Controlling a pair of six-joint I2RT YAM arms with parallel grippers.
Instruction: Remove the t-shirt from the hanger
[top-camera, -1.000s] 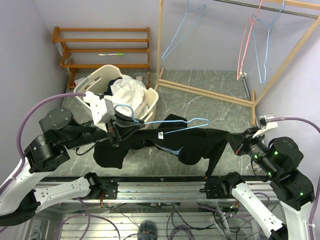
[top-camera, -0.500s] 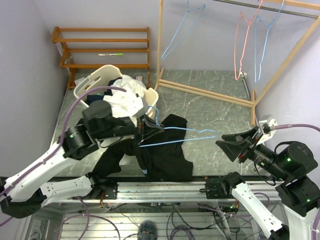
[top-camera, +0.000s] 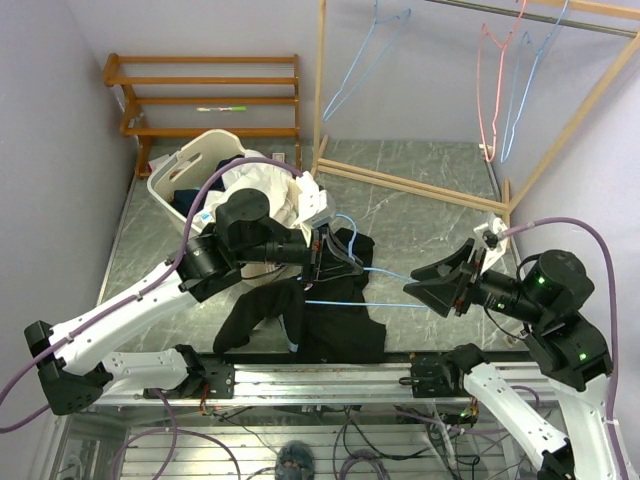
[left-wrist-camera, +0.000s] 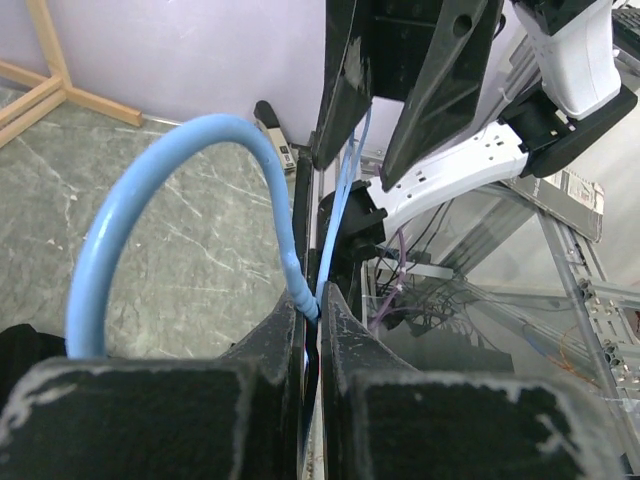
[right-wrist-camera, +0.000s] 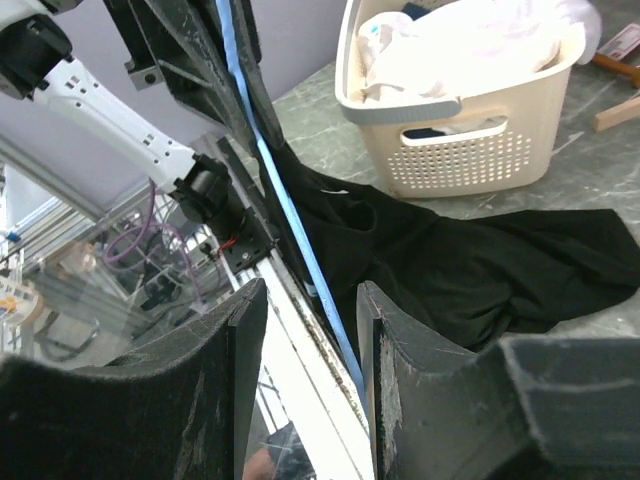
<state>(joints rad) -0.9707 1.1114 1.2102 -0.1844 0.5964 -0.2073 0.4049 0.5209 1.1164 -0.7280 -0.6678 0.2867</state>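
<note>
1. A second ago you had the t-shirt (top-camera: 335, 325) stretched between both grippers; now it lies heaped at lower centre, under the blue hanger (top-camera: 385, 304)
2. Your left gripper (top-camera: 325, 250) is clamped tight on the hanger's neck; your right gripper (top-camera: 432, 282) stands partly open, gripping nothing
3. The right wrist view shows the hanger's bar lined up with the gap between its fingers, and the shirt lying before the laundry basket (right-wrist-camera: 450, 150)

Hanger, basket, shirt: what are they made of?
Hanger: probably plastic-coated wire; a smooth, slightly glossy blue tube bent into a hook.
Basket: cream plastic, matte, with moulded rows of holes.
Shirt: black cloth, lying limp in soft folds.
</note>
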